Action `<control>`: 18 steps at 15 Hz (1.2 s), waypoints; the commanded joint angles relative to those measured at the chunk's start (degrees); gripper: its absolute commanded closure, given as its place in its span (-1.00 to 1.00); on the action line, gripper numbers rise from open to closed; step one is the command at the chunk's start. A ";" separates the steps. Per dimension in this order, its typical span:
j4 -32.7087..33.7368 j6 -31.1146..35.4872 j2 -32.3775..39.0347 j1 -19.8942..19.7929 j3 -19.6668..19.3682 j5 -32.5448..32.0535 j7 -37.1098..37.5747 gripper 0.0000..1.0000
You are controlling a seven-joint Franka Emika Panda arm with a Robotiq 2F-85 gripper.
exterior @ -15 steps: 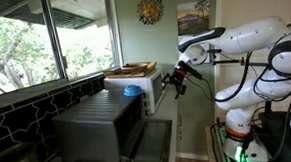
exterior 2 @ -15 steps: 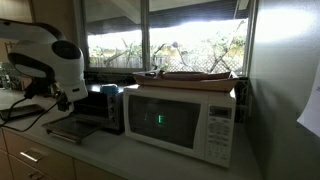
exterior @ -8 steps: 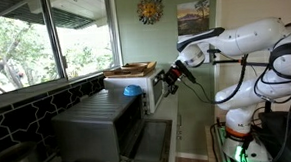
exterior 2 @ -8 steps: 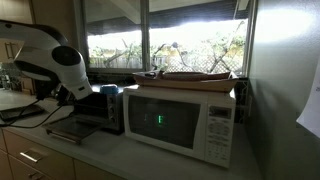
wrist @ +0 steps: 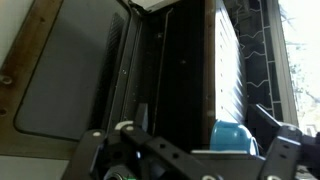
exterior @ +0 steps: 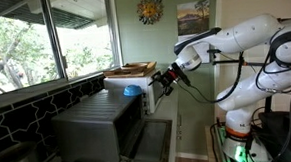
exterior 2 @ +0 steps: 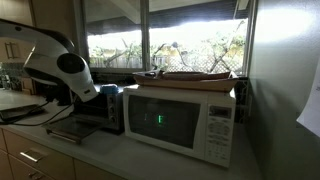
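Before one silver toaster oven (exterior: 96,124), the arm's two fingers (wrist: 288,140) stand apart, empty, near one blue rounded object (wrist: 232,135) beside one white microwave (exterior 2: 180,120).

Daylight came through the window (exterior 2: 165,40), blown out to white in an exterior view, and left the microwave (exterior 2: 180,122) front backlit and dim. Wrist view was dark and soft: toaster oven (wrist: 175,70) interior nearly black, pale glare along the right edge. All frames were low-resolution and slightly blurred.
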 commanded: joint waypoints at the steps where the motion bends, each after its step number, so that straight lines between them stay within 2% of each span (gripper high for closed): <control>1: 2.26 8.41 10.81 10.42 -5.14 3.96 -4.89 -1.00; 4: 3.80 13.99 14.99 17.61 -10.75 6.12 -9.24 -1.00; 6: 4.70 14.68 16.73 21.91 -15.64 6.13 -11.76 -1.00; 9: 5.60 14.65 18.64 26.30 -20.26 8.01 -15.28 -1.00; 13: 6.22 15.02 20.52 29.56 -22.85 11.29 -18.06 -0.98; 15: 6.37 15.38 21.19 30.47 -23.43 12.69 -19.31 -0.83; 16: 6.43 15.66 21.47 30.76 -23.68 13.29 -19.86 -0.63; 18: 6.41 16.60 21.85 31.14 -23.98 14.50 -20.76 -0.57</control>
